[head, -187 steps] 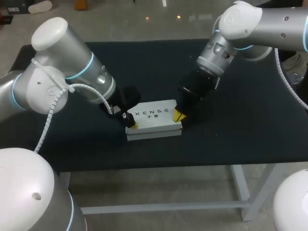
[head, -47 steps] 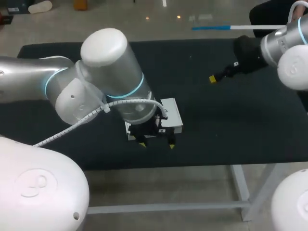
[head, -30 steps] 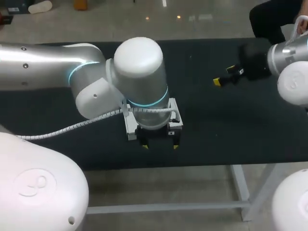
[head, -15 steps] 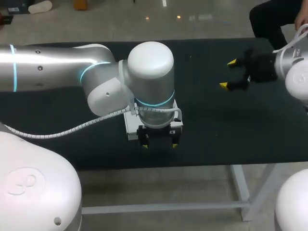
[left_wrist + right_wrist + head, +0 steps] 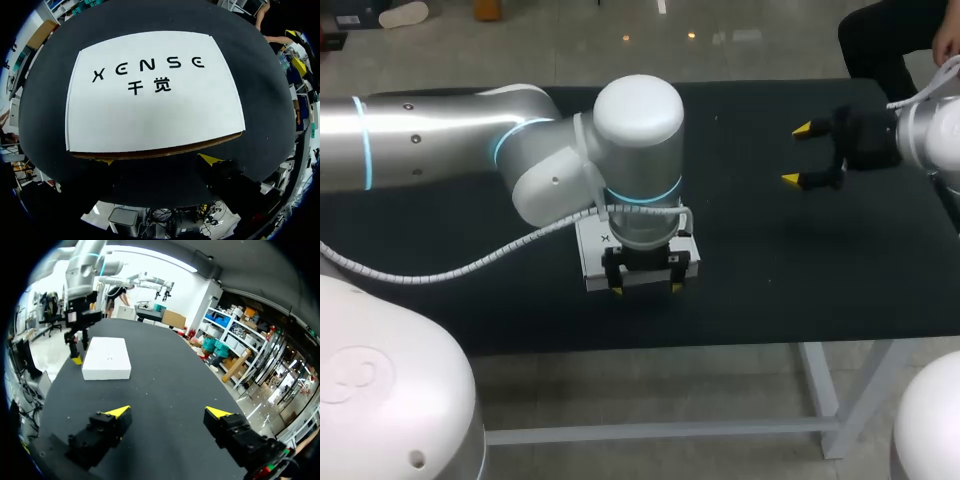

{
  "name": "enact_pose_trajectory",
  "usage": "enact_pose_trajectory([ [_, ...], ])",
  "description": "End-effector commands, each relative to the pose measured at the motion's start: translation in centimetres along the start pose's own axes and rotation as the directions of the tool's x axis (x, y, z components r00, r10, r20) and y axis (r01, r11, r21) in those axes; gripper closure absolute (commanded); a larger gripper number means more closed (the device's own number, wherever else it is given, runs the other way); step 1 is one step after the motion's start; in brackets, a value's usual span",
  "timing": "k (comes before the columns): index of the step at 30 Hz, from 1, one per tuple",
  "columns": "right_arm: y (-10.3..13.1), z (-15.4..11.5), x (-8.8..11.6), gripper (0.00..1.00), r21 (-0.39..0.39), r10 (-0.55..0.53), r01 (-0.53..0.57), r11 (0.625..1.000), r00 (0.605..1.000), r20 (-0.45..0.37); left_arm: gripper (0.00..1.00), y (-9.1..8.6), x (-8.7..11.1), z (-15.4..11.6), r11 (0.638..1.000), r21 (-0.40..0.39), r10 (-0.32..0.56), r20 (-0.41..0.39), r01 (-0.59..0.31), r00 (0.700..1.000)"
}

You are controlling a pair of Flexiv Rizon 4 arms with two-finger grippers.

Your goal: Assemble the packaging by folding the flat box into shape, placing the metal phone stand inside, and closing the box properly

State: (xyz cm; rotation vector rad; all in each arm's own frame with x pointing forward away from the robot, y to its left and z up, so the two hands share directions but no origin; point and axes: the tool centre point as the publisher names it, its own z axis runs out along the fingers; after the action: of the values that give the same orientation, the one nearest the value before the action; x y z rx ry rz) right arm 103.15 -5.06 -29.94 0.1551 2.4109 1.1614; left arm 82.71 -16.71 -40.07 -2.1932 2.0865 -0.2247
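The white box (image 5: 592,258) lies shut and flat-topped on the black table, its printed lid (image 5: 155,95) filling the left wrist view. My left arm reaches over it, and my left gripper (image 5: 645,287) points down at the box's front edge, open, with both yellow tips just in front of that edge. In the left wrist view the left gripper (image 5: 157,161) has nothing between its fingers. My right gripper (image 5: 800,154) hangs open and empty at the table's right rear, far from the box (image 5: 106,358). The right gripper (image 5: 168,412) points along the table towards it. No phone stand shows.
The black table (image 5: 770,270) carries nothing else that I can see. Its front edge runs just below the box. A person's dark sleeve stands beyond the far right corner, off the table.
My left gripper has moved a little from the box's left end to its front side. My right gripper has moved off to the right and turned.
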Motion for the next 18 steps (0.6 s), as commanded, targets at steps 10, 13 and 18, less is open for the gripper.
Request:
enact_pose_trajectory([
  [10,-0.3,-0.1,-0.3,0.00,-0.120,-0.003,0.001,0.993,1.000,-0.016,0.00,-5.7,-1.5,1.5,1.000,0.003,0.014,-0.008,-0.014,1.000],
  [13,-0.3,-0.1,-0.3,0.00,-0.120,-0.003,0.001,0.993,1.000,-0.016,0.00,-7.1,-2.0,1.9,1.000,0.000,0.026,-0.017,-0.026,1.000],
  [18,-0.3,-0.1,-0.3,0.00,-0.120,-0.003,0.001,0.993,1.000,-0.016,0.00,-9.6,-2.9,2.7,0.999,0.002,0.033,-0.024,-0.032,0.999],
])
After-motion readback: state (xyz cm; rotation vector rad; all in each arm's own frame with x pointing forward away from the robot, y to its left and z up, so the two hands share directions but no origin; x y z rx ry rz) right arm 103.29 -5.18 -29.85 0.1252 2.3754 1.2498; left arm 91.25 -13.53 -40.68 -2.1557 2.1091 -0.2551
